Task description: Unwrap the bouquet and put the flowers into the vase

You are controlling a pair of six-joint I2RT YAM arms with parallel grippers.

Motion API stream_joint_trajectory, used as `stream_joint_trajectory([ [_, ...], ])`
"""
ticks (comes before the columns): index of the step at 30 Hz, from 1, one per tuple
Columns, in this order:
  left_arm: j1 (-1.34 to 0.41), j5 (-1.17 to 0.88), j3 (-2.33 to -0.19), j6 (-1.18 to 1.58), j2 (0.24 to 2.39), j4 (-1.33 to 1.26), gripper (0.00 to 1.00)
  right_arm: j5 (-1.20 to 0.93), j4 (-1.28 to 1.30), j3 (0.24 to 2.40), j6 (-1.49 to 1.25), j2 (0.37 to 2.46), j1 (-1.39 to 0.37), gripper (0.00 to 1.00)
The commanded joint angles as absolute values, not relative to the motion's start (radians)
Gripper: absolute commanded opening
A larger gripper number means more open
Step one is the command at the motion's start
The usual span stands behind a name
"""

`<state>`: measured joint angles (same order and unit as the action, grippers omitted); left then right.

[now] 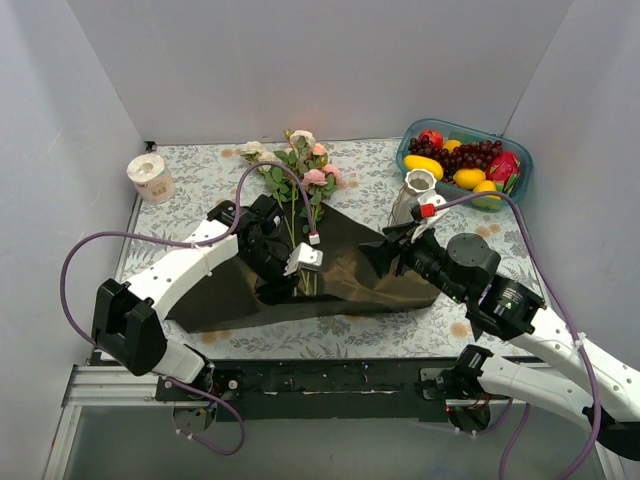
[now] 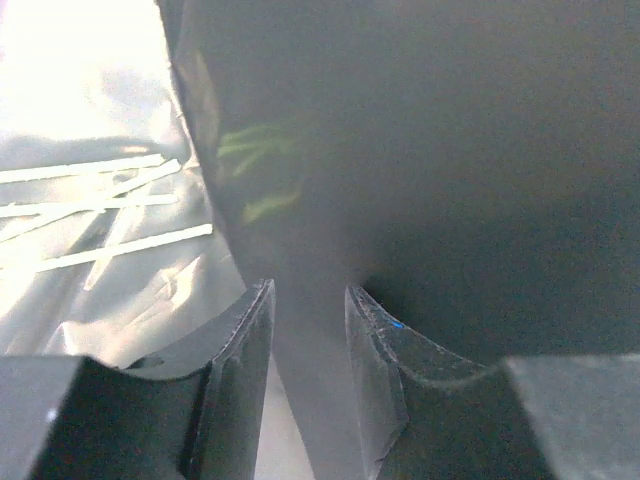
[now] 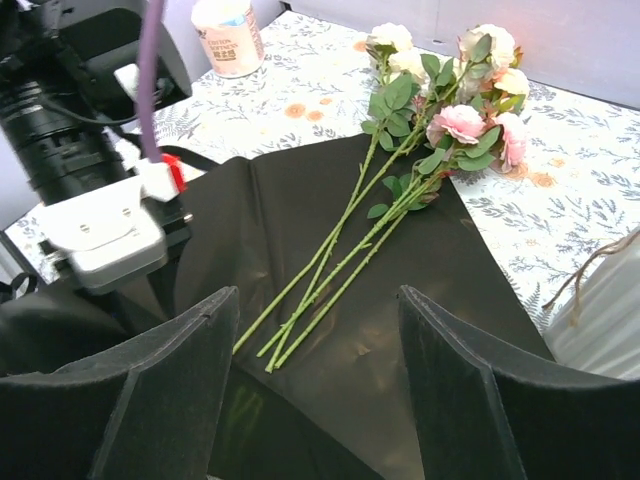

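Note:
The bouquet lies unwrapped: its glossy black wrapping paper is spread open on the table. The flowers rest loose on it, blooms at the far side and green stems pointing toward the arms. My left gripper is low over the paper by the stem ends. Its jaws are narrowly apart and straddle a raised fold of the paper. My right gripper hovers wide open and empty above the paper's right part. The white vase stands upright just beyond it.
A teal tray of fruit sits at the back right, close behind the vase. A roll of tissue stands at the back left. White walls enclose the floral tablecloth on three sides.

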<state>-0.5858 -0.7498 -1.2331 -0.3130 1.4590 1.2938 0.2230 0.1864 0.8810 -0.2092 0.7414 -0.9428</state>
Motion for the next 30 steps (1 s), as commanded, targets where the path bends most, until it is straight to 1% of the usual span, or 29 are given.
stream_joint_trajectory([
  [1,-0.644,-0.793,-1.241,-0.376,1.330,1.379,0.35,0.259,0.179,0.905,-0.189,0.749,-0.946,0.73],
  [3,-0.681,-0.781,-1.238,-0.379,1.302,1.378,0.38,0.250,0.164,0.882,-0.201,0.756,-0.946,0.73],
  [8,-0.715,-0.723,-1.269,-0.342,1.221,1.323,0.39,0.250,0.155,0.818,-0.229,0.790,-0.946,0.73],
  [11,-0.713,-0.669,-1.293,-0.318,1.184,1.257,0.45,0.284,0.172,0.808,-0.241,0.804,-0.946,0.74],
  [13,-0.713,-0.554,-1.287,-0.302,1.157,1.204,0.48,0.339,0.225,0.822,-0.253,0.827,-0.946,0.77],
  [14,-0.713,-0.517,-1.289,-0.261,1.152,1.151,0.49,0.353,0.238,0.828,-0.255,0.834,-0.946,0.79],
  [15,-0.715,-0.424,-1.287,-0.244,1.149,1.122,0.49,0.363,0.253,0.839,-0.255,0.842,-0.946,0.82],
  [17,-0.709,-0.352,-1.272,-0.191,1.140,1.036,0.49,0.405,0.288,0.854,-0.270,0.862,-0.946,0.84],
  [18,-0.701,-0.333,-1.266,-0.170,1.132,1.010,0.51,0.423,0.307,0.865,-0.279,0.874,-0.946,0.89],
  [19,-0.698,-0.287,-1.258,-0.141,1.129,0.977,0.53,0.460,0.328,0.908,-0.288,0.911,-0.946,0.93],
  [21,-0.696,-0.218,-1.246,-0.074,1.138,0.898,0.61,0.485,0.432,0.972,-0.320,0.971,-0.946,0.95],
  [22,-0.695,-0.148,-1.252,-0.037,1.166,0.864,0.62,0.506,0.478,1.061,-0.334,1.042,-0.946,0.96],
  [23,-0.693,-0.123,-1.259,-0.008,1.178,0.847,0.62,0.517,0.532,1.098,-0.354,1.077,-0.946,0.96],
  [25,-0.655,-0.135,-1.288,0.072,1.203,0.828,0.74,0.523,0.567,1.170,-0.414,1.159,-0.946,0.97],
  [26,-0.634,-0.162,-1.301,0.115,1.204,0.786,0.77,0.503,0.572,1.222,-0.423,1.178,-0.946,0.98],
  [27,-0.541,-0.208,-1.319,0.161,1.210,0.763,0.80,0.473,0.559,1.239,-0.437,1.192,-0.946,0.98],
  [28,-0.466,-0.277,-1.374,0.276,1.218,0.744,0.89,0.419,0.549,1.250,-0.437,1.207,-0.945,0.98],
  [29,-0.381,-0.426,-1.397,0.338,1.247,0.697,0.94,0.402,0.526,1.233,-0.425,1.206,-0.943,0.98],
  [30,-0.236,-0.484,-1.422,0.388,1.268,0.680,0.98,0.391,0.467,1.215,-0.413,1.200,-0.940,0.98],
])
